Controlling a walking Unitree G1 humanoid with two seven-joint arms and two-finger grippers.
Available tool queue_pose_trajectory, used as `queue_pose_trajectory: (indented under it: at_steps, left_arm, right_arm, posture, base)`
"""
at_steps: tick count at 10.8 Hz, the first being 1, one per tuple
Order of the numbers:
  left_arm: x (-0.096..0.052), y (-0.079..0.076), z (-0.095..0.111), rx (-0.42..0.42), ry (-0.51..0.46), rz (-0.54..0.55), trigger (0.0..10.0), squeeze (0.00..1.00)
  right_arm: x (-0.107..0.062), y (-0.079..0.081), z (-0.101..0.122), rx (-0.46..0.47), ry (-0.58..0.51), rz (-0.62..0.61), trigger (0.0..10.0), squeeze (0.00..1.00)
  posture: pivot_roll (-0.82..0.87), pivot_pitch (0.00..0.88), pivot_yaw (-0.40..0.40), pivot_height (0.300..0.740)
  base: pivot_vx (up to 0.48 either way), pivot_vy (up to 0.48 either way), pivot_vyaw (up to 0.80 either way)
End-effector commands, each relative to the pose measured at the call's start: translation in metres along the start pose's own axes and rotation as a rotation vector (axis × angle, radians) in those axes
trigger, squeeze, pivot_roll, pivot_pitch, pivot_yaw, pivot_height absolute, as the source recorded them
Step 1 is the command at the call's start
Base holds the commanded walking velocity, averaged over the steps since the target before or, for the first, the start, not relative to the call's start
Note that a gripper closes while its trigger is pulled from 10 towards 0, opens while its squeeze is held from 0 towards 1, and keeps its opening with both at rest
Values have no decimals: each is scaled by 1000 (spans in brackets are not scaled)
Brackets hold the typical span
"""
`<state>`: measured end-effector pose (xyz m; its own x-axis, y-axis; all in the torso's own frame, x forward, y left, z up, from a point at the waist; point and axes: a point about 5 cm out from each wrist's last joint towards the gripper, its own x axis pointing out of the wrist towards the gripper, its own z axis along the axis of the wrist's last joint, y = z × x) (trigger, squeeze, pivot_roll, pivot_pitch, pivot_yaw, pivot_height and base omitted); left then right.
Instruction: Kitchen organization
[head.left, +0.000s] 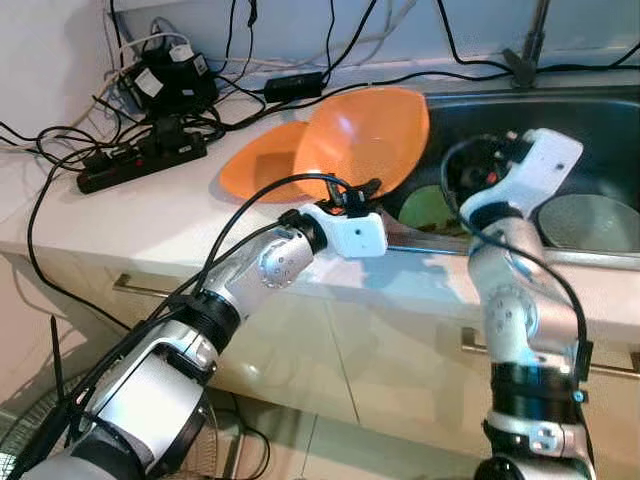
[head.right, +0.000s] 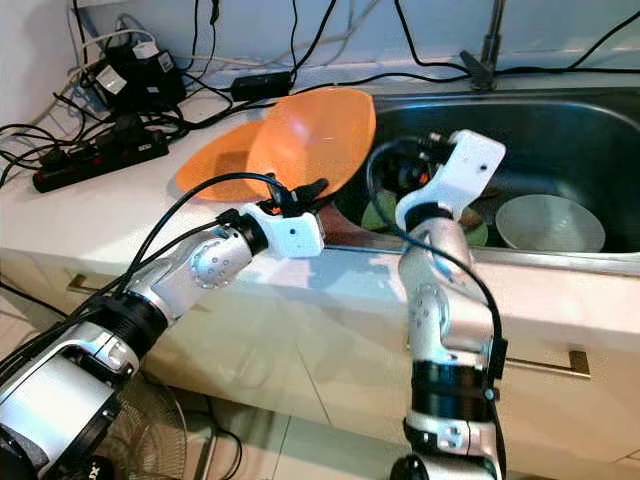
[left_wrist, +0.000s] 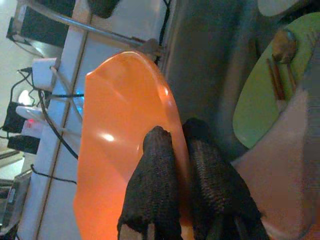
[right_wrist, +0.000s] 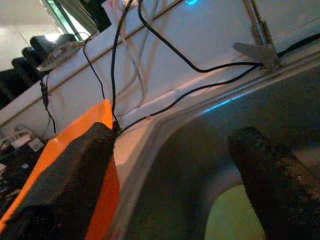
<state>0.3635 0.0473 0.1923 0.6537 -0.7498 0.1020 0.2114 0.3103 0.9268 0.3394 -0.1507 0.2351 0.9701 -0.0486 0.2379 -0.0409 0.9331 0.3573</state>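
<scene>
Left wrist view shows the left tool (left_wrist: 180, 150) clamped on the rim of a glossy orange plastic bowl (left_wrist: 120, 150), tilted over the white tabletop (head.left: 150, 225) at the steel sink (head.left: 600, 120) edge. The right tool (right_wrist: 170, 175) hangs open above the sink; a green plate (left_wrist: 260, 100) lies partly hidden.

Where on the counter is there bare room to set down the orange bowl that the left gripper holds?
Bare countertop lies between the power strip and the counter's front edge, left of the orange plate. Crowded: cables behind the strip, and the sink with a green plate and grey bowl.
</scene>
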Motion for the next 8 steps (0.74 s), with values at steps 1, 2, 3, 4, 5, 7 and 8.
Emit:
queue_pose_trajectory:
  at_steps: [1, 2, 3, 4, 5, 7, 8]
  left_arm:
    - [-4, 6, -2, 32, -2, 3, 10000, 0]
    - [-3, 6, -1, 42, -5, -1, 10000, 0]
    - [-2, 5, 3, 54, -24, -10, 10000, 0]
    - [0, 4, 7, 63, -45, -18, 10000, 0]
    - [3, 3, 14, 72, -72, -22, 10000, 0]
    - [5, 1, 17, 79, -93, -35, 10000, 0]
    - [5, 2, 20, 83, -106, -34, 10000, 0]
  right_arm:
    - [3, 7, -1, 24, 25, 31, 10000, 0]
    - [5, 7, 0, 33, 31, 35, 10000, 0]
    - [5, 8, -2, 67, 54, 43, 10000, 0]
    - [5, 7, -5, 83, 69, 40, 10000, 0]
    - [6, 7, -9, 101, 90, 40, 10000, 0]
    - [6, 9, -11, 114, 104, 53, 10000, 0]
    - [6, 10, -12, 118, 111, 56, 10000, 0]
  posture:
    - [-38, 45, 174, 740]
    - [-38, 45, 168, 740]
    - [-38, 45, 168, 740]
    - [-36, 41, 165, 740]
    - [-33, 39, 164, 740]
    - [-36, 40, 167, 740]
    - [-36, 38, 166, 740]
  base:
    - [0, 0, 0]
    - [0, 0, 0]
    - [0, 0, 0]
    - [0, 0, 0]
    - [0, 0, 0]
    - [0, 0, 0]
    - [0, 0, 0]
